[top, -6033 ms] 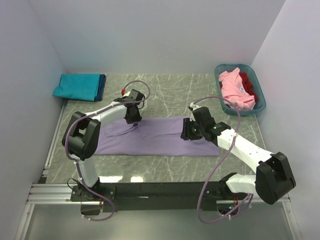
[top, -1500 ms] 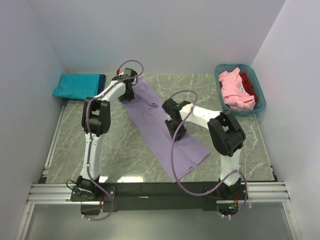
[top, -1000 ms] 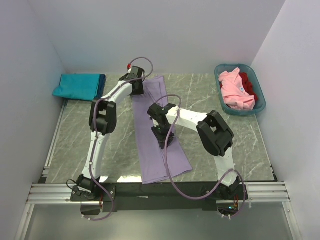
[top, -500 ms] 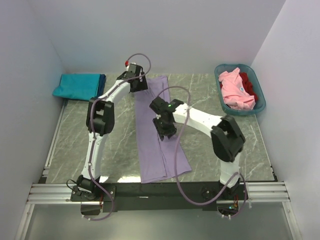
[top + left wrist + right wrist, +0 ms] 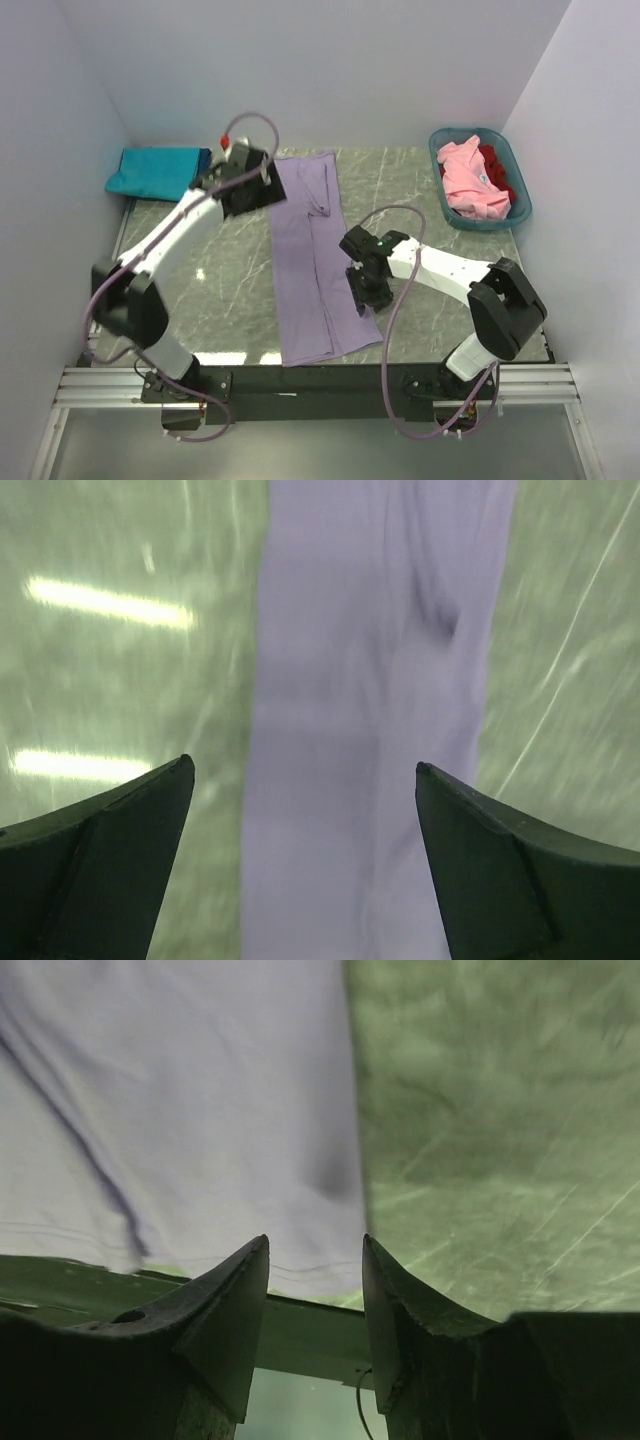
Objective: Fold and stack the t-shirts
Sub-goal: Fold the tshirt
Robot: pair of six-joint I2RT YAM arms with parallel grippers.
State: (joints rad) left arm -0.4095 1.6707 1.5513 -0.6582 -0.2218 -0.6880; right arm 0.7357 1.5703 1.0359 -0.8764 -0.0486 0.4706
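Since half a second ago both arms have shifted: the left gripper has swung back to the left edge of the cloth's far end, and the right gripper has slid nearward along its right edge.

On the green marbled table the lavender t-shirt lies folded into a long narrow strip. Its long axis runs from the back wall to the near edge, and the near end is a little wider and drifts right. The far end holds the collar. The right arm covers part of the right edge, and the left wrist view shows the lavender t-shirt only as a blur.

The jaws of the left gripper stand wide apart above the strip with nothing between them. Those of the right gripper stand partly apart, gripping nothing, over the near hem of the lavender t-shirt, beyond which a rail shows.

At the far right corner, well apart from the strip, sits a teal-blue basket. A pink t-shirt fills it and hides most of a red t-shirt. At the far left corner a folded teal t-shirt covers a dark blue t-shirt, of which only a sliver shows.
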